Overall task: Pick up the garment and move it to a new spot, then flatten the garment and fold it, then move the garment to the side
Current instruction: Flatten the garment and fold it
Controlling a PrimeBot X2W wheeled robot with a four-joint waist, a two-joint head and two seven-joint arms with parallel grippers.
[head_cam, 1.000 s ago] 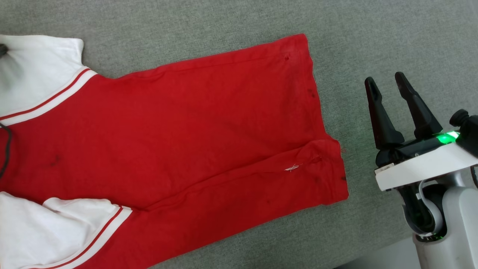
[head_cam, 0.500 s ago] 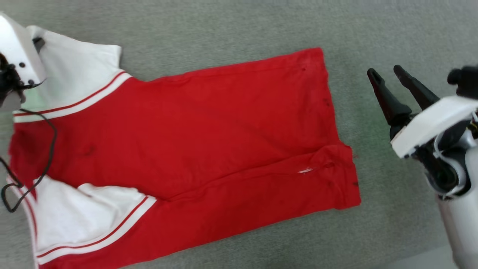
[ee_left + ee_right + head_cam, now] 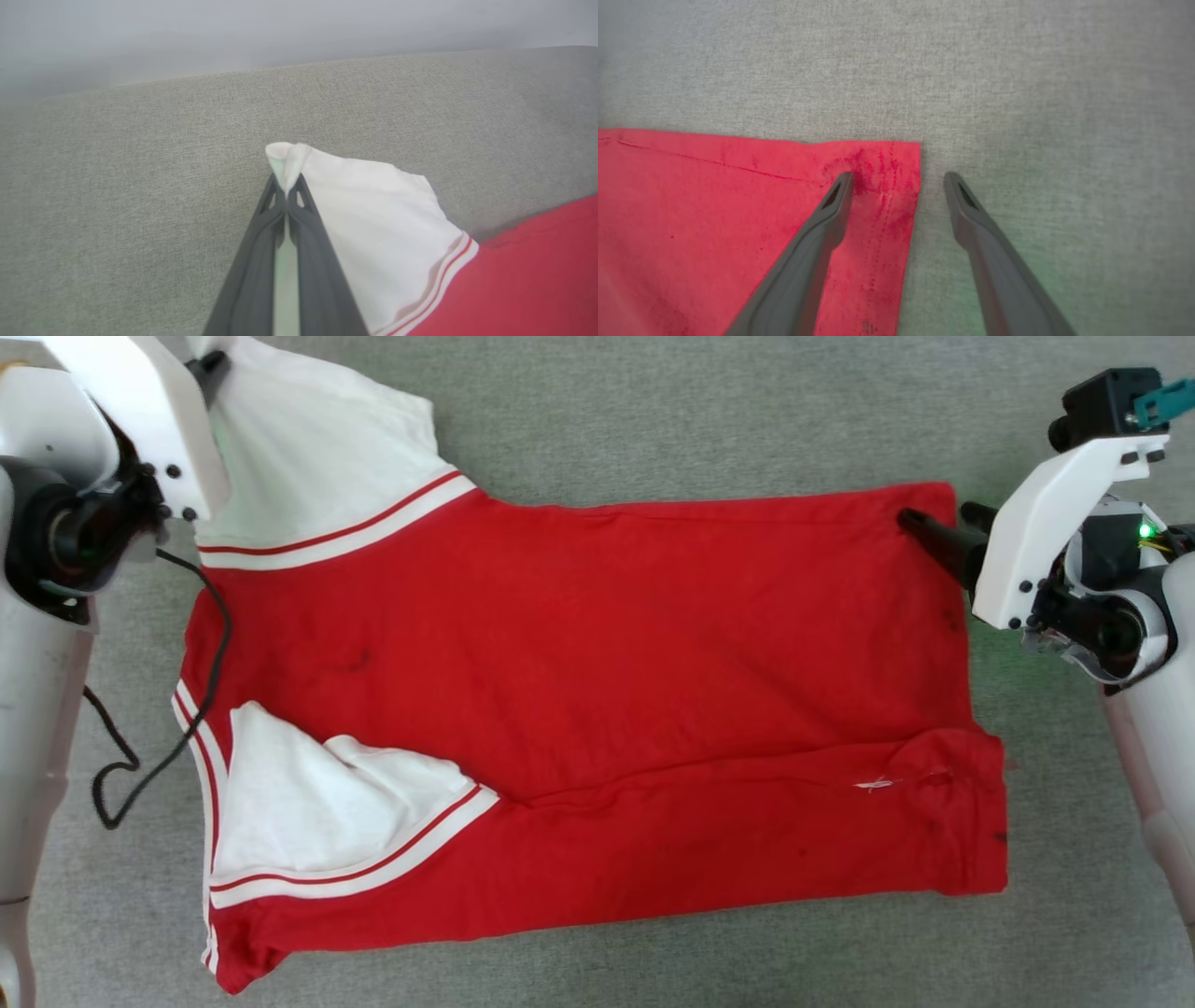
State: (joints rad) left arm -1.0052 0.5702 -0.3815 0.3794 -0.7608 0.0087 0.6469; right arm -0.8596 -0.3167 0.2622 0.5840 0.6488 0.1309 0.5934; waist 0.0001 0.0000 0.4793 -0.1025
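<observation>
Red jersey [image 3: 579, 653] lies spread flat on the grey cushion [image 3: 709, 411]. Left gripper [image 3: 286, 182] pinches its white sleeve [image 3: 373, 214] tip tight; right gripper [image 3: 899, 179] gapes wide, straddling the jersey's hem corner.

My head camera looks steeply down from above onto the whole shirt [image 3: 579, 653], spread on the grey surface [image 3: 653, 411]. My left wrist camera sits low and close, looking along my left gripper [image 3: 285, 179] at the white sleeve [image 3: 373, 219]. My right wrist camera looks down along my right gripper [image 3: 900, 176] at 1 hem corner [image 3: 899, 158]. All 3 views share the shirt.
</observation>
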